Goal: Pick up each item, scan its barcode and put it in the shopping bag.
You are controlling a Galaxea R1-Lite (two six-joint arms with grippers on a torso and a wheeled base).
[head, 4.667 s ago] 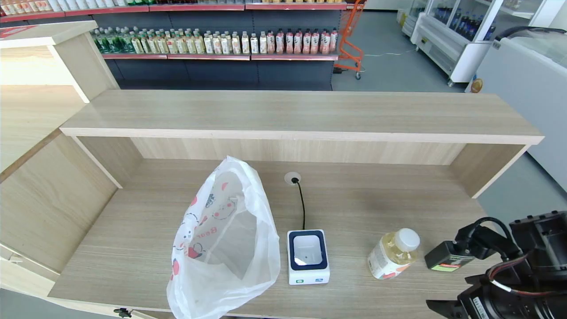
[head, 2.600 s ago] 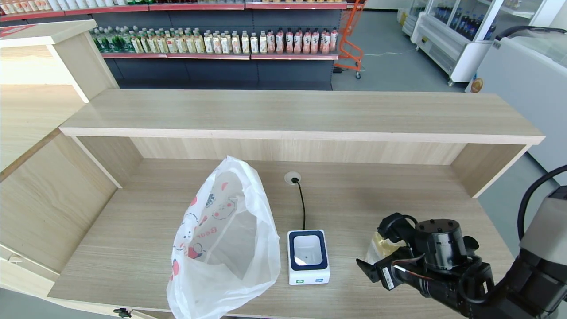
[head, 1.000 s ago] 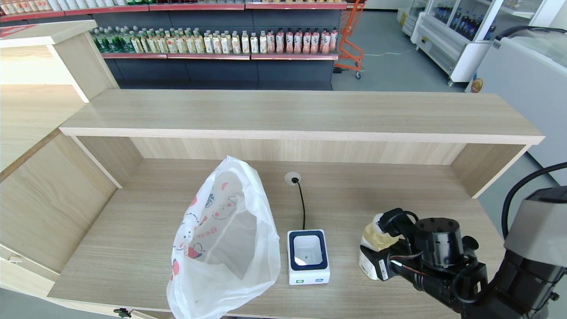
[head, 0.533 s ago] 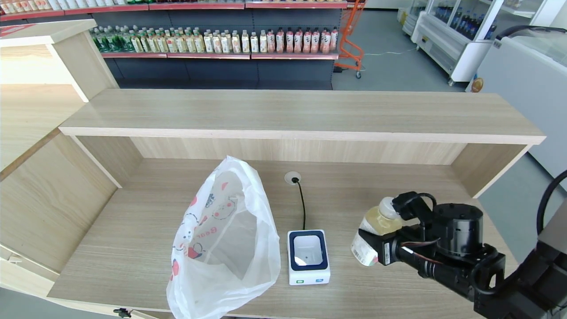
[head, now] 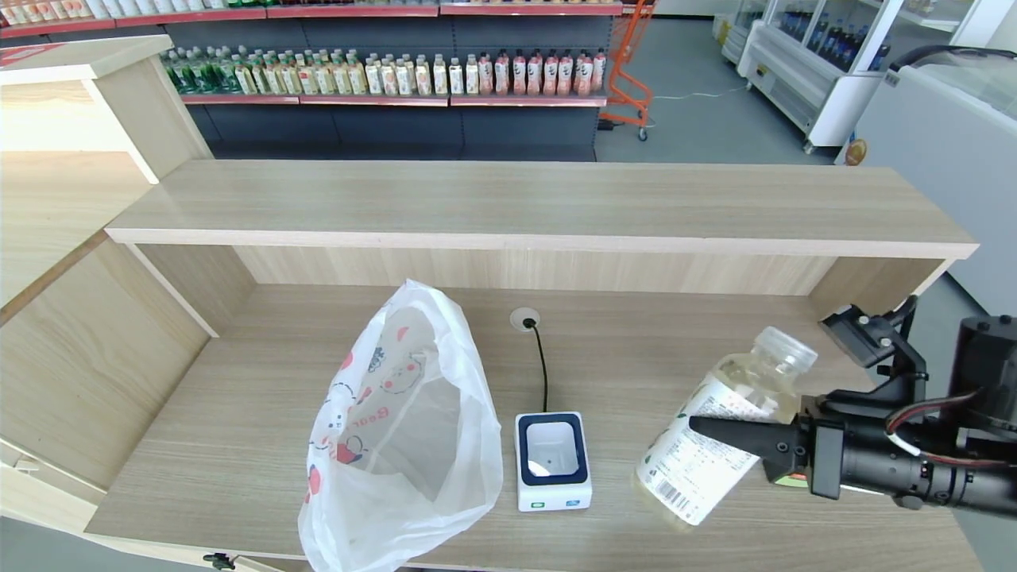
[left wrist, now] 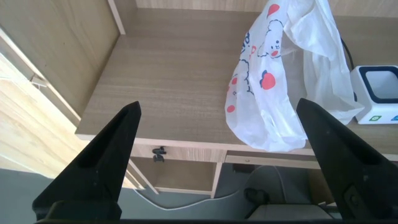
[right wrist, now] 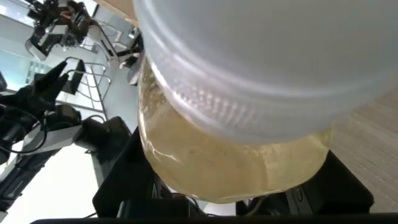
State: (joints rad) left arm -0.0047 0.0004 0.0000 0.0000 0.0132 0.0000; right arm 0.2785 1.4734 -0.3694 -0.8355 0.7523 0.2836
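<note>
Gripping tilted bottle (head: 715, 449), right fingers (head: 743, 436), barcode (head: 671, 496) from head, cap (right wrist: 267, 56) from wrist

Light wood counter (head: 636, 349), white printed shopping bag (head: 401, 429), barcode scanner (head: 552, 459) just beside it

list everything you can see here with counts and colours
bottle: 1, clear with pale yellow liquid and white label, held tilted above the counter, right of the scanner
shopping bag: 1, white with red cartoon print, open on the counter, left of the scanner
scanner: 1, white with dark blue frame, counter centre
cable: 1, black, runs from the scanner to the hole behind it
counter: 1, light wood
shelf drinks: many, green to pink, back shelf
right gripper: black, shut on the bottle
left gripper: black, fingers open, by the counter's front edge near the bag
</note>
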